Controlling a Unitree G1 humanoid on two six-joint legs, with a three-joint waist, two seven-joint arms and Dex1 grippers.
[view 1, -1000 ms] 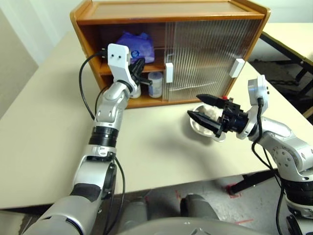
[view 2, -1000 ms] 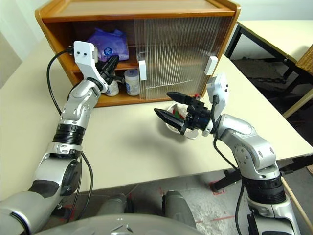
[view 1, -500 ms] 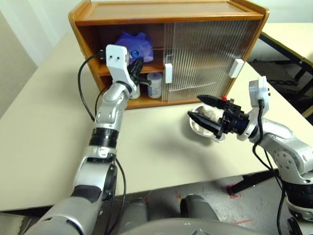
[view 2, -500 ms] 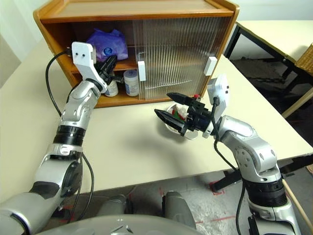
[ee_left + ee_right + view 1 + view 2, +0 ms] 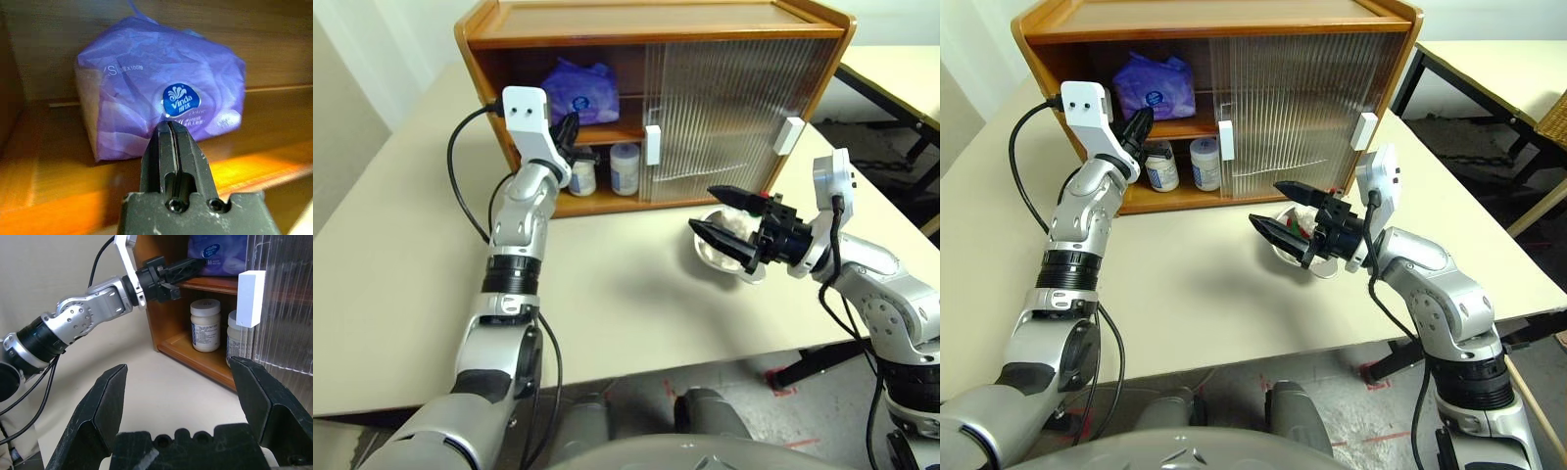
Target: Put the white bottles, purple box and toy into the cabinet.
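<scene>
The wooden cabinet stands at the back of the table with its left half uncovered. Inside, the purple box lies on the inner shelf, and two white bottles stand side by side on the floor below it. My left gripper is shut and empty, its tip at the shelf's front edge just before the purple box. My right gripper is open, hovering level just above the white toy, which sits in a round bowl in front of the doors.
Two ribbed sliding doors with white handles cover the cabinet's right half. Bare beige tabletop stretches in front of the cabinet. Another table stands at the back right.
My left arm has swung to the left and its shut gripper now sits at the shelf edge, uncovering both bottles. The right arm has stayed still.
</scene>
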